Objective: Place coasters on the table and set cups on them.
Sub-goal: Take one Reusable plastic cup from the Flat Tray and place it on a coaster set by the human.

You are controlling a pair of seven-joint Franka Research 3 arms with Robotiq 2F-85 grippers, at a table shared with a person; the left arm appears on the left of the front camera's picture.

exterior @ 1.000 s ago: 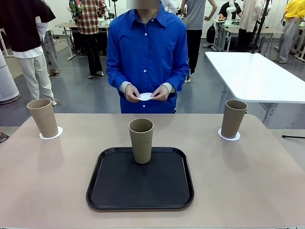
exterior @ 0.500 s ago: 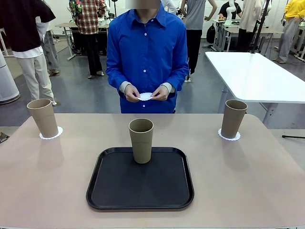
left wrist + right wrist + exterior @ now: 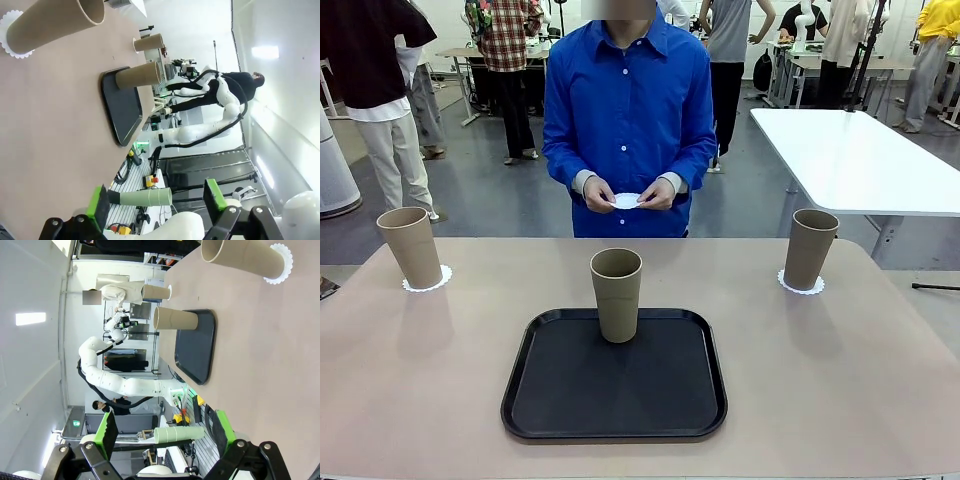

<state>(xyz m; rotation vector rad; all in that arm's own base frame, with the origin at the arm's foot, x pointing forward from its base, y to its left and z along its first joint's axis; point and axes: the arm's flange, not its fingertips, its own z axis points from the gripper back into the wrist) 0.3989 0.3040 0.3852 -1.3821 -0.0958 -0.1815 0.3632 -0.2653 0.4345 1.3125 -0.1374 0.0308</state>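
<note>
While left claw [image 3: 155, 197] and right claw [image 3: 164, 427] gape empty, middle cup [image 3: 617, 295] stands on tray [image 3: 570, 395], well apart from both.

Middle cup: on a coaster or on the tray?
Middle cup stands upright on the black tray, no coaster beneath. The third coaster is in the person's hands.

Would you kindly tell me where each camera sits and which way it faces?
Front view: between the arms, facing across the table at the person holding a coaster.
Left wrist view: on the left wrist, rolled sideways, looking past the open left gripper along the table; right arm beyond.
Right wrist view: on the right wrist, rolled, past the open right gripper; left arm beyond.
Shared: the black tray with a cup on it.
</note>
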